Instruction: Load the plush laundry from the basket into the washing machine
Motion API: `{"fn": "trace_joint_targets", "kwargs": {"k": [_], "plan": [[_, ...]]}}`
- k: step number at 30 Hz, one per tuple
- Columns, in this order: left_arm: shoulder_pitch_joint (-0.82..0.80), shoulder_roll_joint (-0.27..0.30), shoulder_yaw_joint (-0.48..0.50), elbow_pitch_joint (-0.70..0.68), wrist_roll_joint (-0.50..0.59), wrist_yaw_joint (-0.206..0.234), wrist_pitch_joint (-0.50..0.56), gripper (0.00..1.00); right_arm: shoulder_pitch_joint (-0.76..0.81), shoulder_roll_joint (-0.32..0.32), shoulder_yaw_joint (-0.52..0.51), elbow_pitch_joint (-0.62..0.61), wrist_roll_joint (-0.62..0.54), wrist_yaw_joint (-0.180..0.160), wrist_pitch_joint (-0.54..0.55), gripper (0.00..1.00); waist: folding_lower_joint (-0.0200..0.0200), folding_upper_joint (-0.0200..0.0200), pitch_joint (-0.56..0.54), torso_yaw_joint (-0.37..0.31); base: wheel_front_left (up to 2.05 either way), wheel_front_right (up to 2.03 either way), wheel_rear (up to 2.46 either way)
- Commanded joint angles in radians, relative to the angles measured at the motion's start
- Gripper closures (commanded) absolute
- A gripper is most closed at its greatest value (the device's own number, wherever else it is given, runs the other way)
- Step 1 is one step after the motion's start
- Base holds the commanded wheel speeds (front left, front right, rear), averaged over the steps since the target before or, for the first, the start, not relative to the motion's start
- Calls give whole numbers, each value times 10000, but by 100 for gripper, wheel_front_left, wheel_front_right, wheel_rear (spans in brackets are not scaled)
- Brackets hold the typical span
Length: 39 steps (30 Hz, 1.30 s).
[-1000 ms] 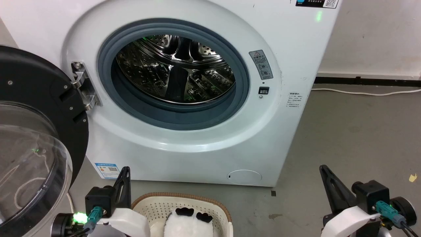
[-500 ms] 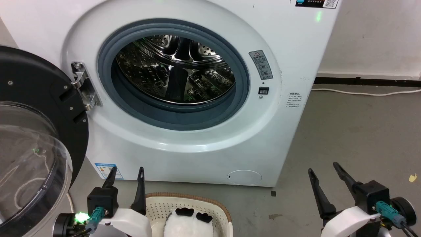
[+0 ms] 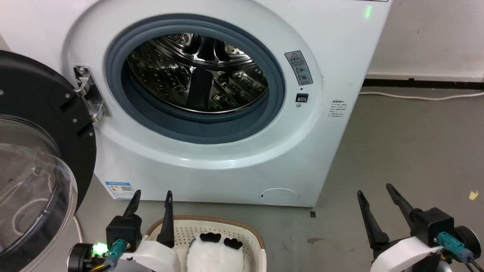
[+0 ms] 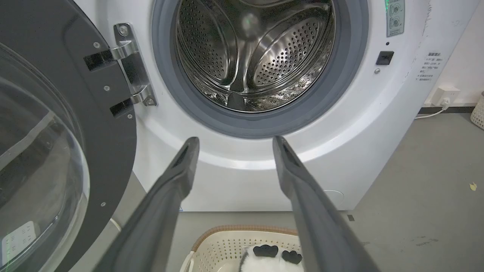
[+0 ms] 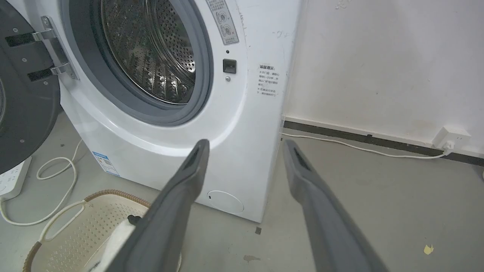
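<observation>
Grey floor [image 3: 397,151] — stained, white wall [image 3: 435,34] (black skirting [image 3: 416,84]), washing machine [image 3: 227,166] open.

Plush laundry [image 3: 214,257] in basket [image 3: 252,241]

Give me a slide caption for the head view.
Both open, left tool and right tool face the open-doored washing machine; plush laundry lies in the basket.

The toy [image 3: 213,257] lies in the basket [image 3: 247,241], which stands on the floor [image 3: 408,151] just before the washer [image 3: 227,170], whose door [image 3: 38,94] hangs open at its left.
</observation>
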State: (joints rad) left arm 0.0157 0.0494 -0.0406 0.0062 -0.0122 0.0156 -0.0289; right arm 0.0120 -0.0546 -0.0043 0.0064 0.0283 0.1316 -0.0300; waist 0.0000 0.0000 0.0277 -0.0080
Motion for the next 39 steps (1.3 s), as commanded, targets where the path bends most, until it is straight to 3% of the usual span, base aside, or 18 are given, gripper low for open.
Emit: {"fn": "trace_joint_targets", "kwargs": {"k": [1, 13, 31, 39], "plan": [[-161, 1, -75, 48, -84, 59, -122, 0, -107, 7, -23, -68, 106, -1, -112, 0, 0, 0, 128, -35, 0, 0, 0], [-661, 2, -357, 722, -284, 87, -373, 0, -393, 11, 6, -208, 403, -2, -363, 0, 0, 0, 997, -294, 0, 0, 0], [-2242, 329, -783, 3937, -734, -284, -303, 0, -948, 18, 195, -386, 903, -4, -780, 0, 0, 0, 2621, -1131, 0, 0, 0], [-2901, 642, -910, 5452, -1011, -432, 356, 0, -1155, 21, 254, -436, 1288, -4, -947, 0, 0, 0, 3339, -1530, 0, 0, 0]]}}
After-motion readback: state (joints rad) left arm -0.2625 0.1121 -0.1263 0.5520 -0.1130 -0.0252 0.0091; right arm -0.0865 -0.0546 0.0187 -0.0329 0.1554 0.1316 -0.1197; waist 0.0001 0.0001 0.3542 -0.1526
